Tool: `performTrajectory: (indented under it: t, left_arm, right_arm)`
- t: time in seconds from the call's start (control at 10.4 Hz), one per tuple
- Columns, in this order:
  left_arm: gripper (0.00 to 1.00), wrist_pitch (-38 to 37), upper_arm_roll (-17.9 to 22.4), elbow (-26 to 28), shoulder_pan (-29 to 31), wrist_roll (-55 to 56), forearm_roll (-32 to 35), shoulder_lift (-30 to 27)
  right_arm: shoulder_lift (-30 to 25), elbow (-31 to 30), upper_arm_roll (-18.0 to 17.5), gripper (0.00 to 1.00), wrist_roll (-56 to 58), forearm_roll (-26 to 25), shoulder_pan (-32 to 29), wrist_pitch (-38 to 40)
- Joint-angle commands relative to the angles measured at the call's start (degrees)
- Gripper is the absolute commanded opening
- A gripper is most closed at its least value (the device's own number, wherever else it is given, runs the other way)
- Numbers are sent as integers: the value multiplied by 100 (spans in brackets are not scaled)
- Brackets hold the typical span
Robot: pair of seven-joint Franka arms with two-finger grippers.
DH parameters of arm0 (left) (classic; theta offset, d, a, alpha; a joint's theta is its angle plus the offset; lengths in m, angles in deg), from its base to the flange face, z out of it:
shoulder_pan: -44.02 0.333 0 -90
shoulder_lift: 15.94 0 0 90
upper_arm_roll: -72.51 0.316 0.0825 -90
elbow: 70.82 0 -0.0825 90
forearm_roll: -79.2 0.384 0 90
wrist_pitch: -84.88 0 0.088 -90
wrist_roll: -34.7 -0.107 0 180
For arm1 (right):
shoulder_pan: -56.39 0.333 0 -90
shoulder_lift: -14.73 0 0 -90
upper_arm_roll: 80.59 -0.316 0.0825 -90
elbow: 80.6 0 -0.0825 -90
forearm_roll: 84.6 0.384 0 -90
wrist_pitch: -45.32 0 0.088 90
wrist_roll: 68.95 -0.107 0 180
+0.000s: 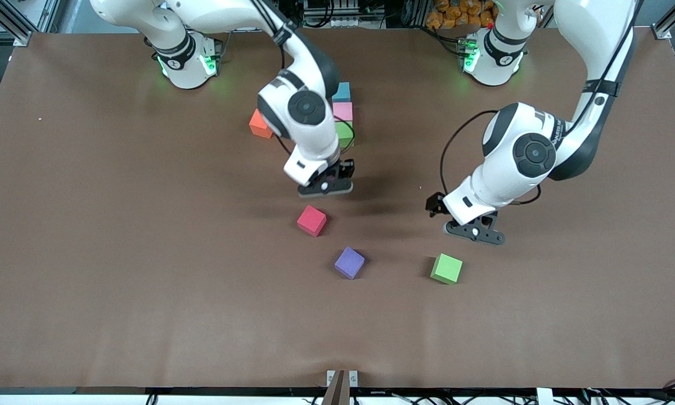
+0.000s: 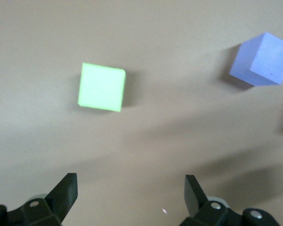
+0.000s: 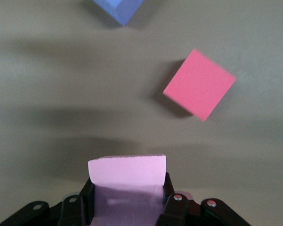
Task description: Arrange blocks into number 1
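A: Where does the build stand?

B: A light blue cube (image 1: 342,91), a pale pink cube (image 1: 343,111) and a bright green cube (image 1: 344,133) sit in a touching column near the robots' bases, partly hidden by the right arm. An orange cube (image 1: 260,124) lies beside them, toward the right arm's end of the desk (image 1: 90,253).

A: And the grippers?

B: The right gripper (image 3: 127,188) is clamped on the second pale pink cube (image 3: 127,181), over bare desk between the column and the red cube (image 1: 312,220). The left gripper (image 2: 131,188) hangs with its fingers spread wide and empty, above the desk near the loose bright green cube (image 1: 446,268); the purple cube (image 1: 349,262) sits between that one and the red.

A: What could go wrong?

B: I'd judge the foam block might rotate in the grip, then land skewed against the column and nudge the stacked line crooked. The right arm also crowds the column, so a low approach could knock it.

A: Any writing?

B: Only part of a dark logo on the left arm's shell, too cut off to read.
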State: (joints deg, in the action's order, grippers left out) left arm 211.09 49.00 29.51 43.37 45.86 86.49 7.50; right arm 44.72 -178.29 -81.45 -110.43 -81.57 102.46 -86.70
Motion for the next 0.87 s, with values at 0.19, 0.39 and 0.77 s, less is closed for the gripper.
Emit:
performTrajectory:
  t: [0.19, 0.39, 0.77]
  left_arm:
    - [100, 131, 495, -1207, -522, 106, 361, 1116]
    - [100, 613, 514, -1357, -541, 79, 370, 1513]
    - [100, 879, 927, -1463, -647, -965, 422, 1769]
  right_arm:
    - [-125, -1102, 24, 0, -475, -118, 401, -1344]
    - [-133, -1208, 24, 0, -693, -118, 639, -1405]
    - [-133, -1577, 33, 0, -967, -118, 877, -1775]
